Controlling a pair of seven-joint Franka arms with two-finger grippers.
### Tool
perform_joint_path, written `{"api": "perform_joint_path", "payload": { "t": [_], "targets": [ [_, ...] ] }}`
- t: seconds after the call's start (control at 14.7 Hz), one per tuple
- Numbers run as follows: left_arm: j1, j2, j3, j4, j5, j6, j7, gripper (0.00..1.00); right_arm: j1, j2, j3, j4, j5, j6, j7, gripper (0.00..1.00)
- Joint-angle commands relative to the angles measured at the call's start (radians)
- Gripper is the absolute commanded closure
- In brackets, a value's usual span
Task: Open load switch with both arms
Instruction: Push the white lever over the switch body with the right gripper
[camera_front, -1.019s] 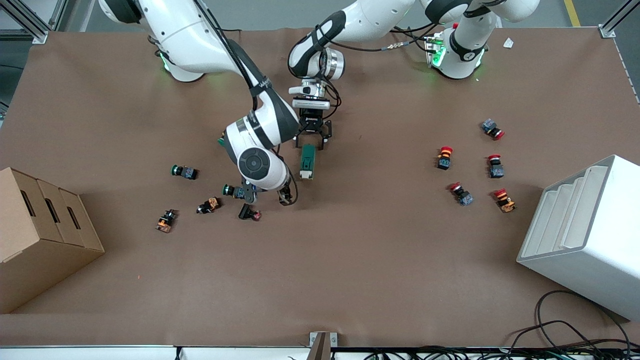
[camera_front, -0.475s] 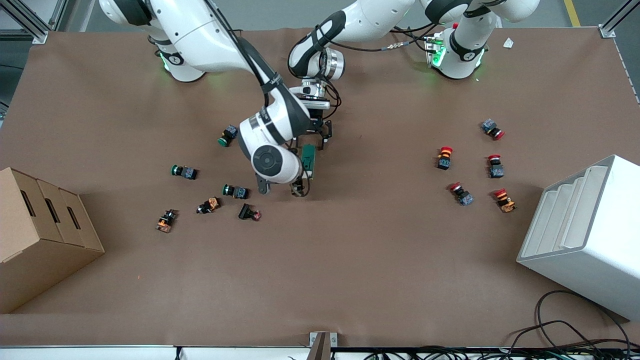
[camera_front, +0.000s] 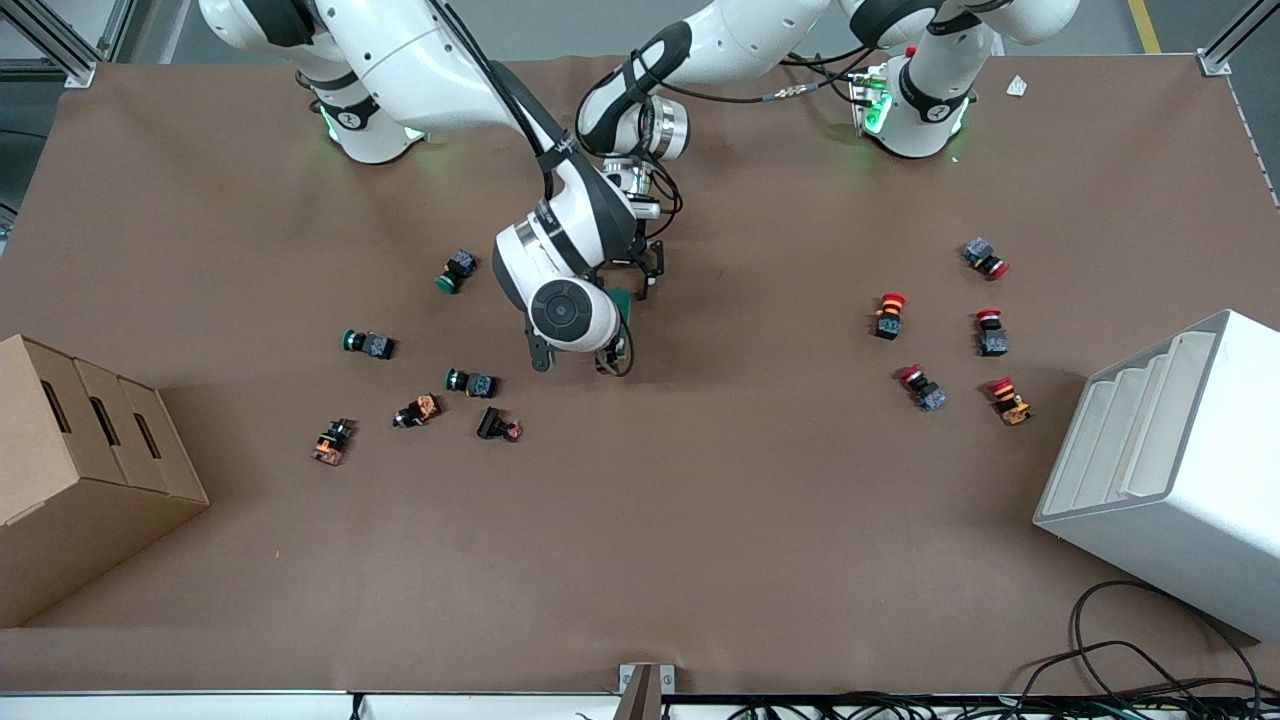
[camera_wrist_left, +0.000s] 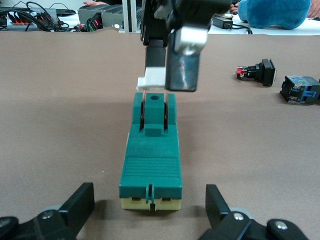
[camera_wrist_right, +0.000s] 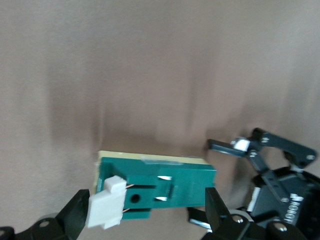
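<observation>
The load switch (camera_wrist_left: 150, 160), a dark-green block with a white lever (camera_wrist_left: 151, 82) at one end, lies on the brown table mid-way between the arms. In the front view only a green sliver of the load switch (camera_front: 622, 299) shows beneath the right arm's wrist. My left gripper (camera_wrist_left: 150, 212) is open, with one finger on each side of the switch's end away from the lever, not touching. My right gripper (camera_wrist_right: 145, 215) is open over the lever end (camera_wrist_right: 107, 201), its fingers clear of the block. The front view shows the left gripper (camera_front: 628, 282) and the right gripper (camera_front: 610, 357).
Green, orange and red push buttons (camera_front: 470, 381) lie scattered toward the right arm's end. Several red-capped buttons (camera_front: 888, 315) lie toward the left arm's end. A cardboard box (camera_front: 80, 480) and a white rack (camera_front: 1170, 470) stand at the table's two ends.
The right arm has swung from above the green and orange buttons toward the switch, and its wrist now covers most of it. The left gripper has stayed at the switch.
</observation>
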Motion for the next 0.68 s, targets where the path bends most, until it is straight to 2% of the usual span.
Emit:
{"api": "perform_joint_path", "payload": {
  "t": [0.0, 0.48, 0.61],
  "targets": [
    [-0.003, 0.032, 0.008, 0.010, 0.006, -0.008, -0.025, 0.01, 0.002, -0.010, 0.001, 0.032, 0.020, -0.151, 0.009, 0.00],
    [-0.005, 0.032, 0.010, 0.010, 0.006, -0.008, -0.024, 0.02, 0.028, -0.010, 0.002, 0.017, 0.023, -0.168, 0.012, 0.00],
    [-0.005, 0.032, 0.008, 0.010, 0.006, -0.008, -0.024, 0.02, 0.037, -0.006, 0.002, 0.001, 0.056, -0.164, 0.010, 0.00]
  ]
}}
